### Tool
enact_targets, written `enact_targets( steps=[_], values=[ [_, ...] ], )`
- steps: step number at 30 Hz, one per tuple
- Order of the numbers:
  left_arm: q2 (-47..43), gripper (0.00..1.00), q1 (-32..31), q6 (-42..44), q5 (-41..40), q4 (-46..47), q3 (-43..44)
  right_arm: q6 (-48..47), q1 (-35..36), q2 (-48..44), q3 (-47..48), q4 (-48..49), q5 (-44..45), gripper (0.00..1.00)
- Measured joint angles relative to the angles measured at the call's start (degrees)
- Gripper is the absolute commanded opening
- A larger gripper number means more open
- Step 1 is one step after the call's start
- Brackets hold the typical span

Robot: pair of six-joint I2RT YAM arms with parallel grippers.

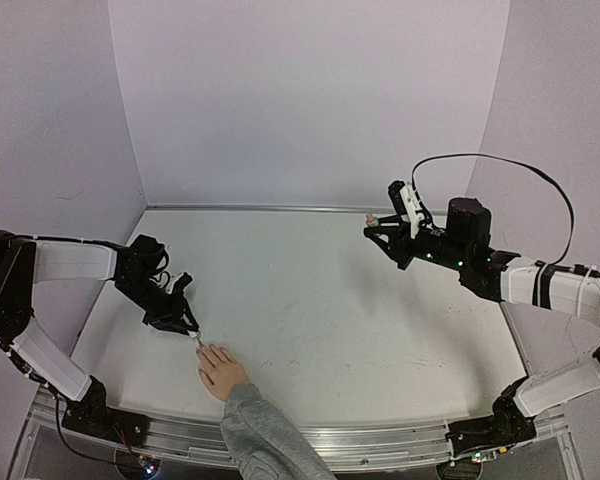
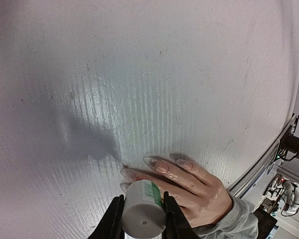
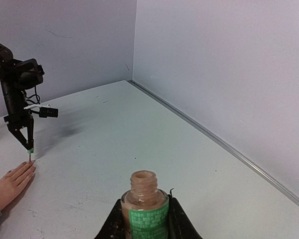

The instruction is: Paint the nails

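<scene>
**A:** From above, where is the work?

**B:** Near the front-left corner of the table (image 1: 320, 300). The hand (image 1: 223, 372) lies flat there, with its grey sleeve (image 1: 260, 430) over the front edge. The left gripper (image 1: 185, 322) hangs just beyond the fingertips. The right gripper (image 1: 385, 232) is raised toward the far-right corner.

**A:** And the left wrist view?

**B:** The jaws are pinched on the white brush cap (image 2: 142, 211), which hides the bristles. The nails (image 2: 162, 168) show just past it. I can't tell whether the brush touches one.

**A:** Right wrist?

**B:** It's clamped round the open bottle (image 3: 145, 201), which stands upright.

**A:** How should the stroke go?

**B:** I'd press lightly and draw from the nail's base out to its tip. Stay inside each nail's edges, do one finger at a time, and hold the bottle level.
</scene>
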Motion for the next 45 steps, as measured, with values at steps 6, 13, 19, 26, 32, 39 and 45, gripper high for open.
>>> enact_targets(
  steps=[6, 13, 19, 26, 32, 39, 45],
  values=[
    [1.1, 0.0, 0.0, 0.0, 0.0, 0.0, 0.0, 0.0, 0.0, 0.0, 0.0, 0.0, 0.0, 0.0],
    [1.9, 0.0, 0.0, 0.1, 0.0, 0.0, 0.3, 0.0, 0.0, 0.0, 0.0, 0.0, 0.0, 0.0],
    [2.4, 0.0, 0.0, 0.2, 0.0, 0.1, 0.7, 0.0, 0.0, 0.0, 0.0, 0.0, 0.0, 0.0],
    [3.0, 0.0, 0.0, 0.2, -0.2, 0.1, 0.7, 0.0, 0.0, 0.0, 0.0, 0.0, 0.0, 0.0],
    [3.0, 0.0, 0.0, 0.2, -0.4, 0.2, 0.7, 0.0, 0.0, 0.0, 0.0, 0.0, 0.0, 0.0],
    [3.0, 0.0, 0.0, 0.2, -0.8, 0.2, 0.7, 0.0, -0.2, 0.0, 0.0, 0.0, 0.0, 0.0],
    [3.0, 0.0, 0.0, 0.2, -1.1, 0.2, 0.7, 0.0, -0.3, 0.0, 0.0, 0.0, 0.0, 0.0]
  ],
)
